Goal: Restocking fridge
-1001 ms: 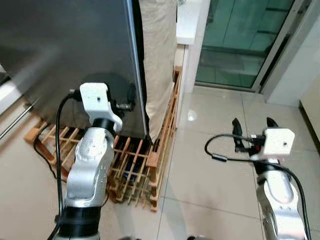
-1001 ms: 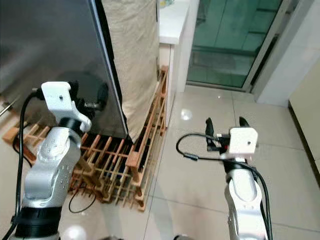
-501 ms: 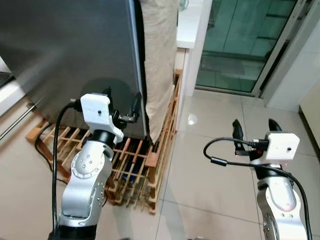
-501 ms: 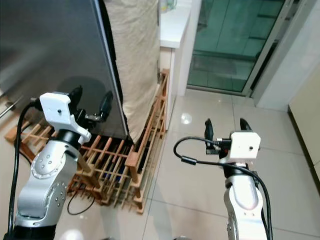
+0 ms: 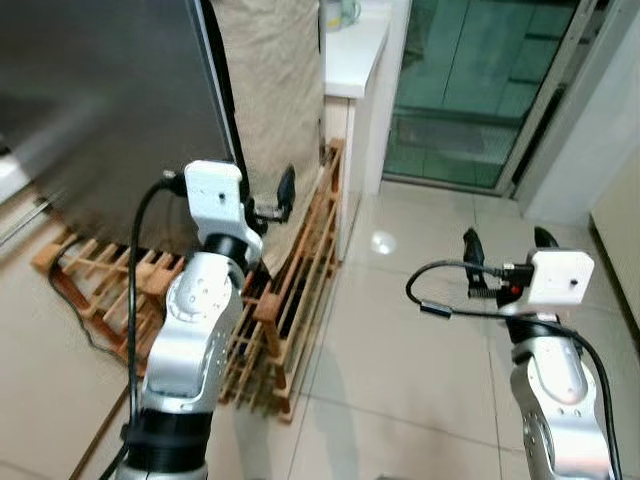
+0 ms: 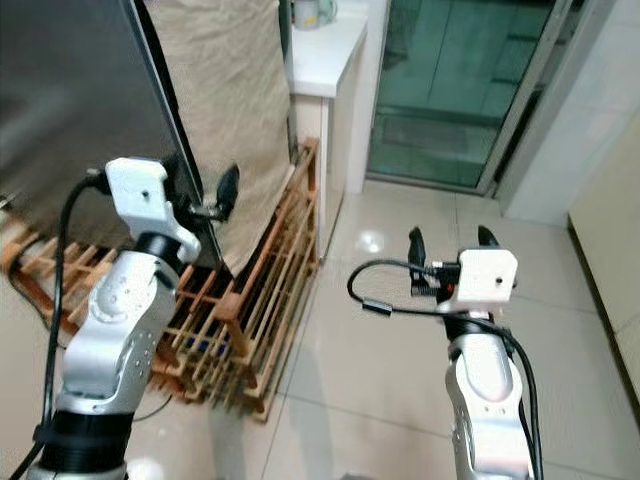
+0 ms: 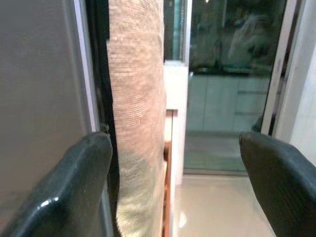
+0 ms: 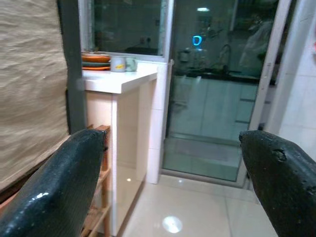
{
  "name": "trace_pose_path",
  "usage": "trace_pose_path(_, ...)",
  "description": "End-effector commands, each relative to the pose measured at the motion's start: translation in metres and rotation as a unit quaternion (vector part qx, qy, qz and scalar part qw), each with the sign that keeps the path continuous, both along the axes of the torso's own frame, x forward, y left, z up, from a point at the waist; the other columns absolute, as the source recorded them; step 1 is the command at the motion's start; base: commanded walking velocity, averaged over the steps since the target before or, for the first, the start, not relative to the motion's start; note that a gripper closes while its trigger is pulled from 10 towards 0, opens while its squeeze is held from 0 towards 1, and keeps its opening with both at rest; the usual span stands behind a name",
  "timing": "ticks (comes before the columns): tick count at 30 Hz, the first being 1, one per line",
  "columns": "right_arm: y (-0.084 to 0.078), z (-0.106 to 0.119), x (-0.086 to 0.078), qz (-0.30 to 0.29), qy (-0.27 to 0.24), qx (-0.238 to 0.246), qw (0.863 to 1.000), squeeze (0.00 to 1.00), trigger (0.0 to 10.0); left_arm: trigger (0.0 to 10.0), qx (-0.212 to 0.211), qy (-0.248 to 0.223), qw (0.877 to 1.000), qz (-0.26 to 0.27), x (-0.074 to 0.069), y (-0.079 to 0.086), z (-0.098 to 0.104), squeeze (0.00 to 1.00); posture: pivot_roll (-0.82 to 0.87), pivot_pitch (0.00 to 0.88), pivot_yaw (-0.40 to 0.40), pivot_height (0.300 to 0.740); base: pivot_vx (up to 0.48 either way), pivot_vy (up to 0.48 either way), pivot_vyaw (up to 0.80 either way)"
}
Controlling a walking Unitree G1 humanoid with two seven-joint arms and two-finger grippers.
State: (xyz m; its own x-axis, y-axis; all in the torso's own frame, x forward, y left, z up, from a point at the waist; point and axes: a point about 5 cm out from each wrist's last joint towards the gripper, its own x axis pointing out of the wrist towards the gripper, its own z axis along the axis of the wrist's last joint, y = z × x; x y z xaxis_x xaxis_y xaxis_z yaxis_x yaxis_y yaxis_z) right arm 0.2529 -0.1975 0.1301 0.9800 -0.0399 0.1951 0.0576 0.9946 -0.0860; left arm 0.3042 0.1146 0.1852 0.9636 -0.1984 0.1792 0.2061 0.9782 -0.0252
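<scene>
Glossy cream floor tiles (image 5: 420, 330) run wide open from the tall dark grey fridge door (image 5: 110, 90) toward the green-tinted glass sliding door (image 5: 470, 90), and that bare stretch is where the right arm sits. Taking the fridge door as the marker: the left gripper (image 5: 262, 205) is raised right at the door's outer vertical edge, fingers spread, one black fingertip (image 5: 287, 185) poking out past that edge in front of the beige woven cloth (image 5: 275, 80) hanging just beside it. Below the door's lower edge lies the slatted wooden rack (image 5: 285, 300), set on the floor and reaching out beyond the cloth.

Over to the left wrist view, and it gives what the head views cannot: the door's pale edge strip (image 7: 81, 64), a dark gap beside it, then the cloth; whether that gripper touches the door I cannot tell.

The right gripper (image 6: 447, 242) hovers well apart from the fridge door, over the tiles, fingers spread wide, holding nothing. Its wrist view picks out the white countertop (image 8: 118, 79) beyond the cloth, carrying stacked orange plates (image 8: 95, 59) and a white mug (image 8: 118, 63), details that are small and cropped from the head.
</scene>
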Motion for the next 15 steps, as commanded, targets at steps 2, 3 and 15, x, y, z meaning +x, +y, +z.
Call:
trace_pose_path(2,0.002,-0.003,0.002,0.003,0.007,0.007,1.000,0.00,10.0,10.0,-0.004,0.010,1.000,0.015,0.013,0.000,0.004,0.00,-0.07,0.000,0.041,0.727,0.000,0.000,0.00)
trace_pose_path(3,0.002,-0.003,0.002,0.003,0.007,0.007,1.000,0.00,10.0,10.0,-0.004,0.010,1.000,0.015,0.013,0.000,0.004,0.00,-0.07,0.000,0.041,0.727,0.000,0.000,0.00)
trace_pose_path(15,0.002,-0.008,0.002,0.005,0.017,0.006,1.000,0.00,10.0,10.0,-0.055,0.034,0.998,-0.003,0.031,-0.014,0.006,0.00,-0.09,0.000,0.052,0.727,0.000,0.000,0.00)
